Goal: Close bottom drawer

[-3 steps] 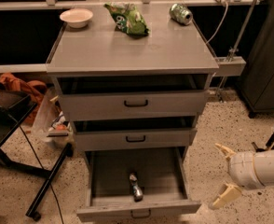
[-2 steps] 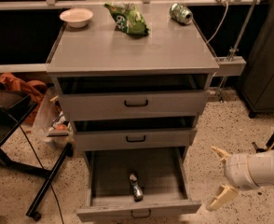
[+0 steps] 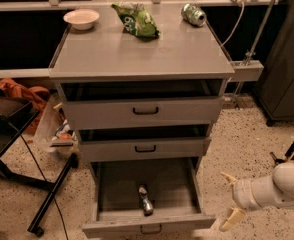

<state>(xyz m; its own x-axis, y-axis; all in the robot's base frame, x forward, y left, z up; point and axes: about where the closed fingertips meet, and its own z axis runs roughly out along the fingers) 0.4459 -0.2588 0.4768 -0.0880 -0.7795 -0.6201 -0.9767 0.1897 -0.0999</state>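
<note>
**Bottom drawer: lining up the push**

We found the bottom drawer (image 3: 187, 223), the lowest grey drawer of the cabinet with a short front and a small dark loop handle (image 3: 151, 229), pulled far out, its front at the lower edge of the view. A small metallic bottle-like object (image 3: 146, 200) lay loose on the drawer floor near the front. The grey middle drawer (image 3: 144, 148) above it sat only slightly ajar.

The claw (image 3: 227, 199) on the white arm hung to the right of the drawer front, near its right corner but apart from it. Its cream fingers were spread, one above the other.

We judged the step to be the approach, with no contact made yet. The claw needed to come round in front of the panel and meet it flat, close to the handle at the centre. A push at the right corner risked skewing the drawer on its runners. We favoured a straight, slow push under the middle drawer's front, so the loose object would not be thrown about.
</note>
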